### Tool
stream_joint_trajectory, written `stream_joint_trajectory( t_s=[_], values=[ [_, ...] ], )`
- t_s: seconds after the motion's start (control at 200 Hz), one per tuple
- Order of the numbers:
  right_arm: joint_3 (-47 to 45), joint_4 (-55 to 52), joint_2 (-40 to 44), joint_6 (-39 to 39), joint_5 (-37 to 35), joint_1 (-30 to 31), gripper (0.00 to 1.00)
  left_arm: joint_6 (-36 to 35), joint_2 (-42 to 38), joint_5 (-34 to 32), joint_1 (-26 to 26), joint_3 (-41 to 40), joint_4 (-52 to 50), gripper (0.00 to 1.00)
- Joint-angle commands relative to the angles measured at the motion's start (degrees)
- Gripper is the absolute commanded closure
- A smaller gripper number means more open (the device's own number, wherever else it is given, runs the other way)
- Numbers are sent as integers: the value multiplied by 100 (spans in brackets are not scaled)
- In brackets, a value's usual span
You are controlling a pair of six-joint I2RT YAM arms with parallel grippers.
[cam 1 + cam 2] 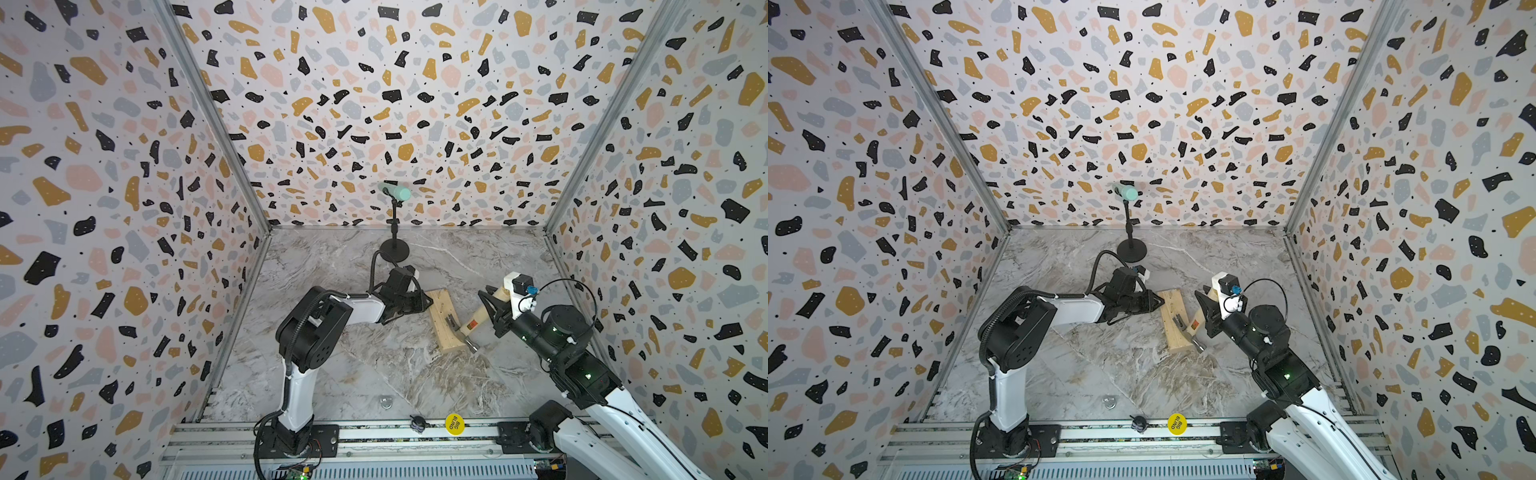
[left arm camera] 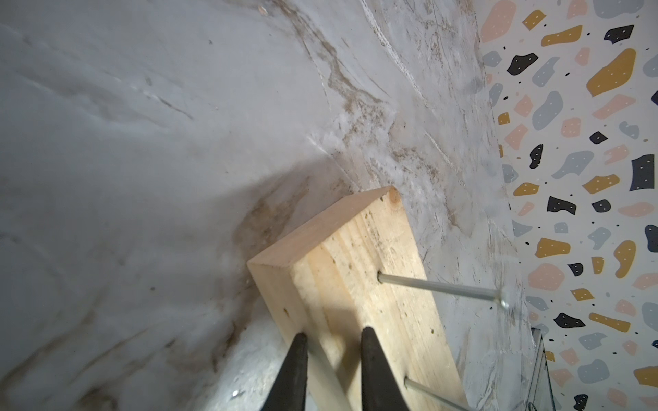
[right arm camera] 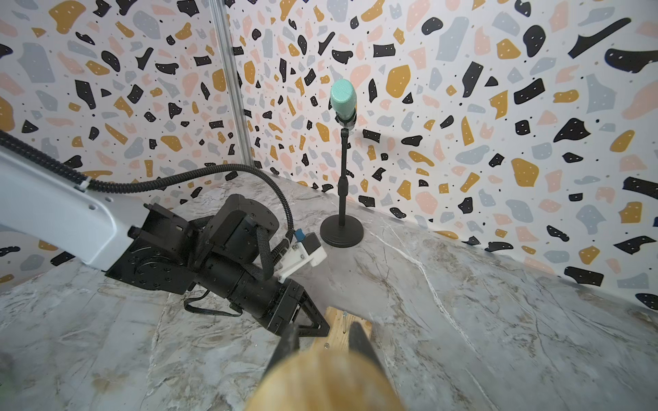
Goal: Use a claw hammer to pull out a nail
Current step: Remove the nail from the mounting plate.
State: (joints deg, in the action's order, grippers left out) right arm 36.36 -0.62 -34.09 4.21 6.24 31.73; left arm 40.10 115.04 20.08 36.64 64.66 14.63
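- Grip: the right gripper (image 3: 324, 331) is closed firmly on the pale handle of the claw hammer (image 1: 467, 328). No re-grip looks necessary.
- Tool position: in both top views the steel head lies on the near half of the wooden block (image 1: 442, 299). The forked claw points up the block and the handle rises toward the right arm.
- Target: the nail (image 2: 441, 286) stands long and silvery out of the block's face toward its far end. A second nail (image 2: 434, 394) stands beside it. Neither is seen seated in the fork.
- Bracing: the left gripper (image 2: 334, 332) has its jaws narrowly apart at the block's far edge, one finger over the nailed face and one along the side face. Whether it truly clamps cannot be told.
- Procedure: the claw should slide flat along the wood until a shank sits deep in the slot.
- The handle should then rock back over the head's curve, without side twist.
- Caution: the block will likely lift unless it is pressed down. A shank this long may need a second bite.
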Motion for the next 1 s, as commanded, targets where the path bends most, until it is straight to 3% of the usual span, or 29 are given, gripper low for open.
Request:
stream_joint_trajectory(
  t_s=[0.0, 0.996],
  values=[
    [-4, 75, 201, 335, 8, 69, 100, -15, 261, -173, -34, -234, -549, 79],
    [-717, 629, 877, 756, -172, 63, 100, 86, 386, -215, -52, -375, -508, 79]
  ],
)
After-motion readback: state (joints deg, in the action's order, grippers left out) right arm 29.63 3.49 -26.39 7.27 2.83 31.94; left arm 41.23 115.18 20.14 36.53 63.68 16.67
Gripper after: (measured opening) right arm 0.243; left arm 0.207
